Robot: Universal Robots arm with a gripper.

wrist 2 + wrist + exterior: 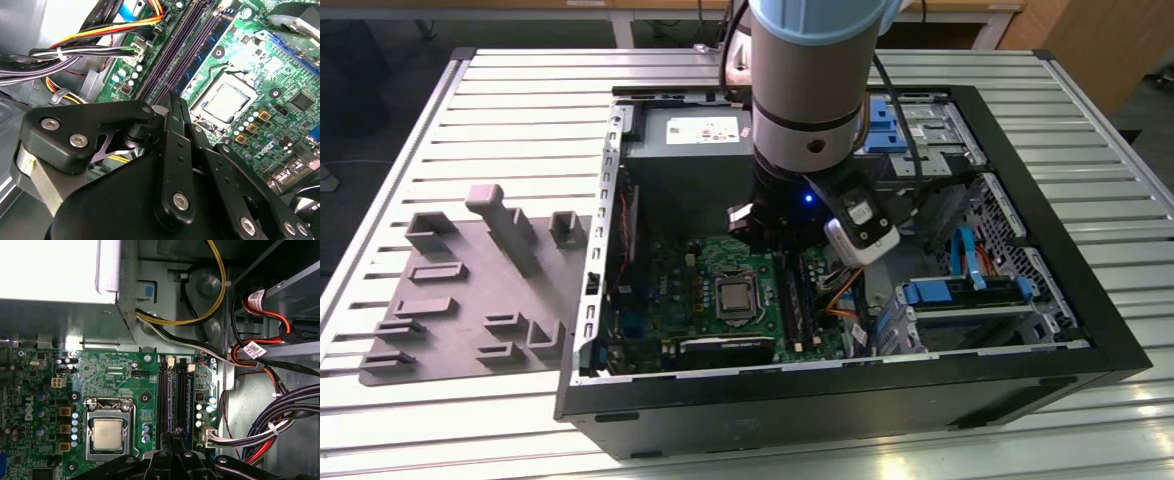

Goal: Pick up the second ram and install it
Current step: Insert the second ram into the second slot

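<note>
- You see the black metal gripper (pixel 771 243) lowered inside the open black computer case (pixel 1067 330), over the green motherboard (pixel 674 290).
- In both wrist views its two thin fingers (pixel 172 115) are pressed flat one against the other, with no gap between them. The gripper (pixel 175 435) is clenched, and I see nothing held between the fingers.
- The second ram (pixel 185 397), a long, narrow, dark blue-green circuit-board stick, stands upright on its edge in one of the long black plastic slots (pixel 163 400) of the motherboard.
- In the second wrist view this stick (pixel 206 61) runs alongside the dark slots (pixel 167 60), on the side toward the processor.
- The fingertips (pixel 176 432) are at one end of the slot row, just beside the stick. You cannot tell from these views whether they touch it or only hover above it.
- The square silver processor (pixel 107 434) in its metal frame lies near the slots, on the other side from the cables.
- A bundle of yellow, red and black cables (pixel 260 435) passes at the side of the slots, toward the wall of the case.
- The grey power-supply box (pixel 687 130) sits at the far end of the case in the exterior view.
- On the exterior view's left, a grey plastic tray with upright holders (pixel 454 290) lies on the ribbed metal table (pixel 520 100), well apart from the gripper.
</note>
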